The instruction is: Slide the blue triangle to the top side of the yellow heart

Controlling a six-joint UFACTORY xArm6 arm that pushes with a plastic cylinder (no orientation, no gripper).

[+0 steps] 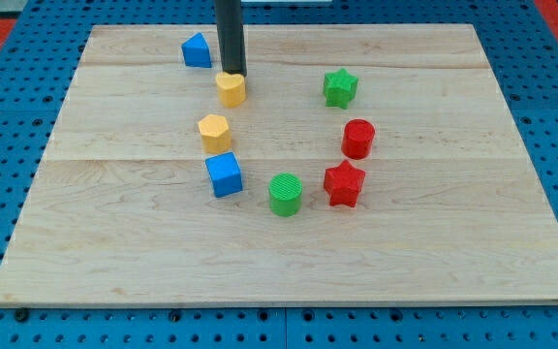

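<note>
My tip (232, 75), a bare rod with no jaws and holding nothing, touches the yellow heart (231, 88); it should go around behind the blue triangle (197, 50) to its left and push gently rightward.

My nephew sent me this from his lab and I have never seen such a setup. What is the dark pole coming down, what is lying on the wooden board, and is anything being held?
The dark pole is the end effector of a robot arm: a plain rod that cannot grasp. It only pushes blocks by sliding my tip along the pale wooden board. So nothing is held.

There is one camera, looking down at the board from one side.

My tip stands at the top edge of the small yellow heart block, seemingly touching it. The blue triangle block sits apart, up and to the view's left. Below the heart are a yellow hexagonal block and a blue cube. Toward the view's right lie a green star, red cylinder, red star and green cylinder.
</note>
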